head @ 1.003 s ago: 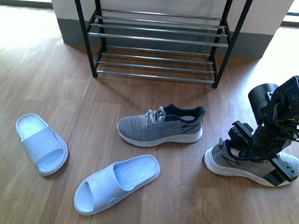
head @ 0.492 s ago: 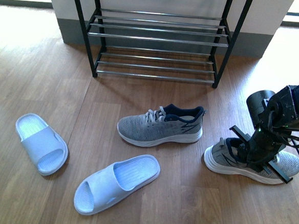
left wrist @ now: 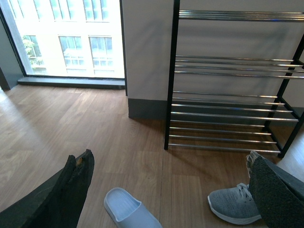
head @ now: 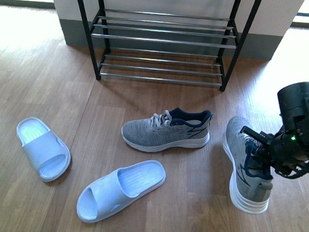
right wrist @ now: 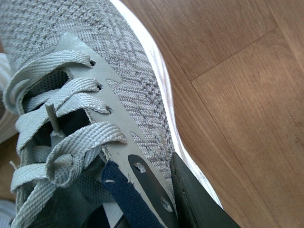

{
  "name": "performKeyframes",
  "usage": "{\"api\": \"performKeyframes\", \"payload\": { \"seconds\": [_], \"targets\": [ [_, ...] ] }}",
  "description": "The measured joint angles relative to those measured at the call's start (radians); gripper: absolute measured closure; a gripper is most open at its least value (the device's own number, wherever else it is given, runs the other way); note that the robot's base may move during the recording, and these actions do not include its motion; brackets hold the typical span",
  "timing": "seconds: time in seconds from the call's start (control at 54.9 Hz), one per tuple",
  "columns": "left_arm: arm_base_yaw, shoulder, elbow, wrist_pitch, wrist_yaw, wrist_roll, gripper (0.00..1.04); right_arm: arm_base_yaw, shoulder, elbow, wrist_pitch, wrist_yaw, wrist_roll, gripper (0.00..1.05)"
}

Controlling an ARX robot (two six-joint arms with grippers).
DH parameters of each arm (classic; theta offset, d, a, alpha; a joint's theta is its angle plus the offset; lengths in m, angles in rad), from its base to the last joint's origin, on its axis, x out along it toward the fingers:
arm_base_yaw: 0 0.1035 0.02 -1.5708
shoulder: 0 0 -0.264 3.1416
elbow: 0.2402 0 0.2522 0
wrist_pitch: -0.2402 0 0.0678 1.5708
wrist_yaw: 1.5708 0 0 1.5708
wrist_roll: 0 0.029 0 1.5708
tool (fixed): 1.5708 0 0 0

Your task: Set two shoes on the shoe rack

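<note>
The shoe rack (head: 162, 42) stands at the far edge of the floor (head: 35, 76). One grey sneaker (head: 167, 130) lies in front of it near the middle of the floor, toe pointing left. The other sneaker (head: 245, 165) is near the floor's right edge, toe toward the rack. The right gripper (head: 259, 157) is clamped on its collar. The left gripper (left wrist: 169, 161) hangs with its fingers spread wide, holding nothing.
</note>
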Motion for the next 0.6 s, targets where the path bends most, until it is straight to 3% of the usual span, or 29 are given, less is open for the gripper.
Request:
{"api": "performKeyframes", "payload": {
  "seconds": [0.219,0.602],
  "targets": [
    [0.000,0.000,0.000,0.000,0.000,0.000,0.09,-0.027,-0.257,-0.215,0.097,-0.048,-0.129,1.03],
    [0.000,0.000,0.000,0.000,0.000,0.000,0.09,-0.061,-0.578,-0.396,0.125,-0.166,-0.208,1.03]
  ]
}}
